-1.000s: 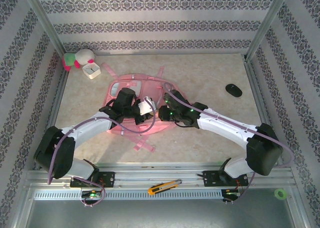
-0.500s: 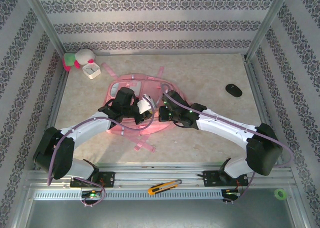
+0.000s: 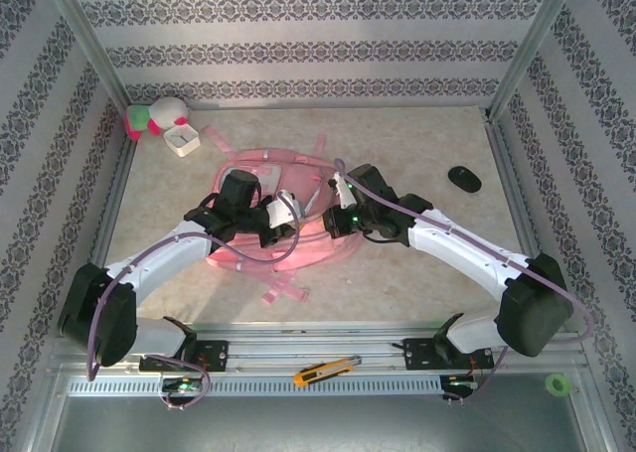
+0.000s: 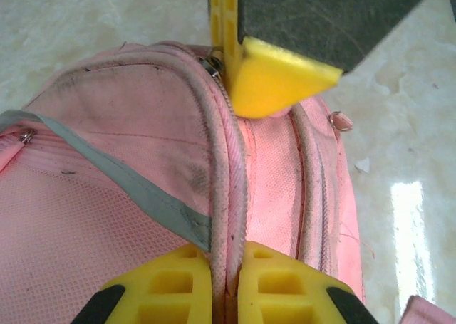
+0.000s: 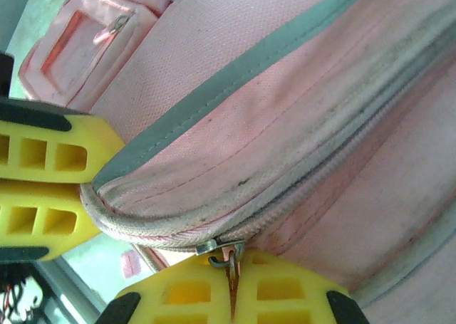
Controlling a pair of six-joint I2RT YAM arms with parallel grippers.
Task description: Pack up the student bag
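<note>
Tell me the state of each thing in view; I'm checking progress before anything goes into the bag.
backpack, lying on the table, zip open between the two grippers
zip pull, pinched between the right gripper's fingers
left gripper, shut on the backpack's zip seam
right gripper, shut on the zip pull
plush toy, lying in the far left corner
utility knife, lying at the near edge, blade too small to tell

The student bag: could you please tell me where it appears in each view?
Top external: the student bag lies mid-table, at centre.
Left wrist: it fills the left and middle; the left gripper pinches its zip seam at the bottom edge.
Right wrist: it covers most of the picture; the right gripper grips the zip pull at the bottom.
Shared landmark, both wrist views: the grey strip beside the zip.
</note>
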